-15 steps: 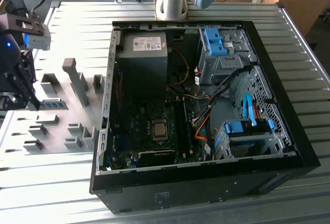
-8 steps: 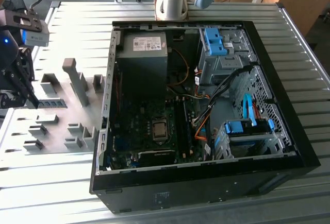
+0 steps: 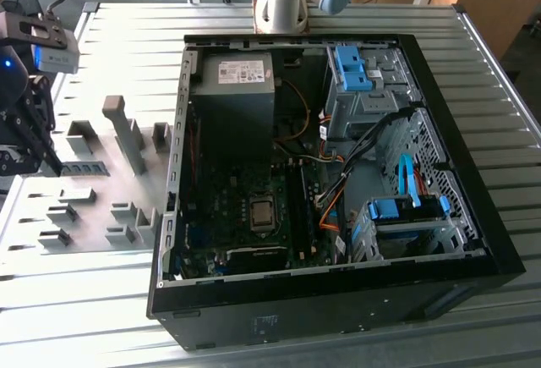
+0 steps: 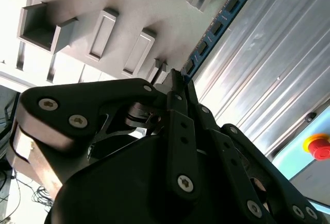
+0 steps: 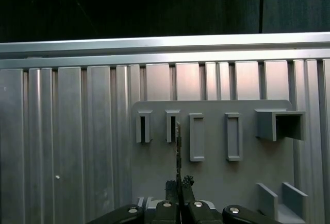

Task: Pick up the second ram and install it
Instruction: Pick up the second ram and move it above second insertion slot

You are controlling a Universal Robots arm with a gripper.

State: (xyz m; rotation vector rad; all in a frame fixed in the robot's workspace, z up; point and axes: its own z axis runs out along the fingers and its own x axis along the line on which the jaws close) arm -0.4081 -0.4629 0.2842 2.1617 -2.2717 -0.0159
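Above the grey slotted plastic holder on the ribbed metal table, the black claw is clamped on the thin blue circuit-board second ram, which stands edge-on just beside the slots.

The gripper, closed on the second ram, sits low over the grey fixture plate. Raised pockets flank the stick, and a tall post stands near on the plate; the room straight above is open. Beyond the plate's far edge the ribbed surface lies flat. The computer case stands just beside the plate, its near wall rising as a barrier. Inside, the motherboard is reachable from above, hemmed in by the power supply, loose cables and drive cages. The arm's base stands behind the case.
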